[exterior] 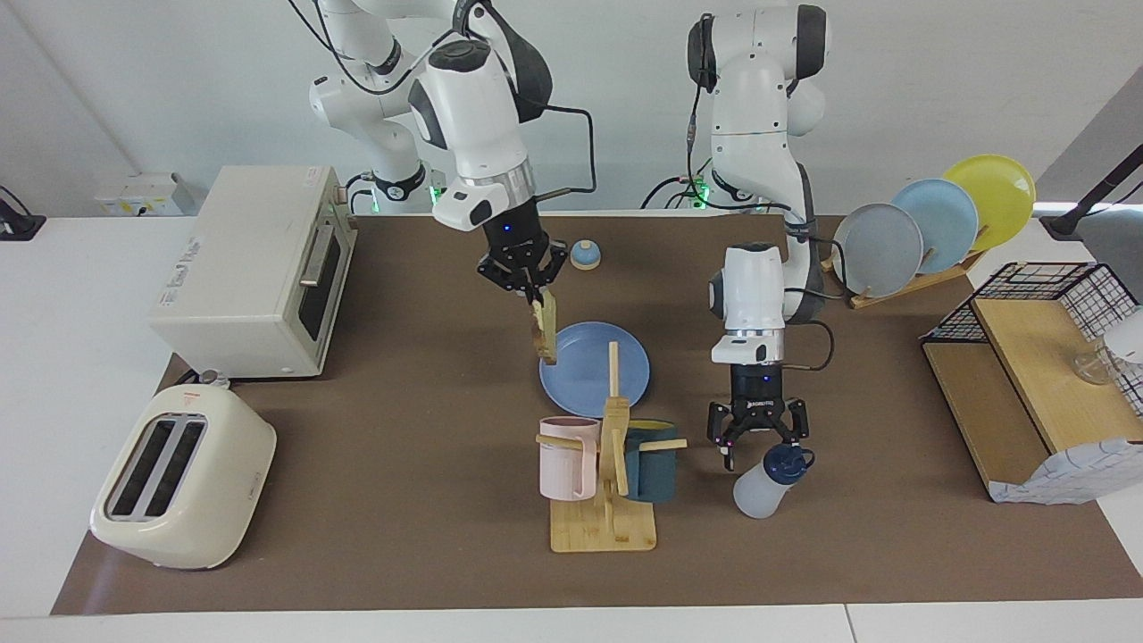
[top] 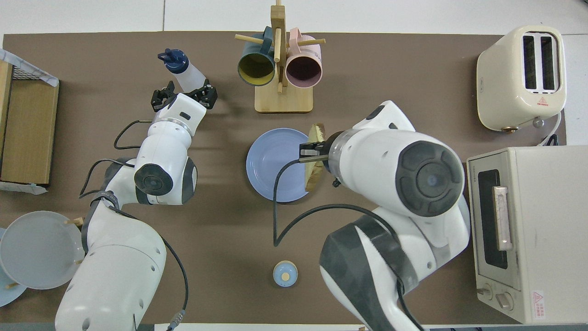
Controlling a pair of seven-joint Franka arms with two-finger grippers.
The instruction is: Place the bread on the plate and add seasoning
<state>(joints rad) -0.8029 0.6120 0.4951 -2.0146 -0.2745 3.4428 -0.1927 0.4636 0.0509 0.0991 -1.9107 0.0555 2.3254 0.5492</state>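
I can read only "TOSHIBA" on the toaster oven [top: 519,230], top, by the edge away from the door; red warning sticker on toaster [top: 521,76] has no legible txt.

One camera sits high across the worktop [exterior: 402,500] and faces the two robots, looking down at a slant, so their bases stand at the top of its picture and the whole brown mat is taken in from well back. The other hangs high above the robots' own end and looks forward and steeply down (the arms enter from its bottom edge), close enough that their shoulders fill much of the view. The two are half a turn apart. Both share the mat and its landmarks: the toaster [exterior: 183,478] [top: 521,76], the toaster oven [exterior: 254,268] [top: 528,230], the mug rack [exterior: 607,473] [top: 280,69] and the blue plate [exterior: 598,375] [top: 275,165] at centre.
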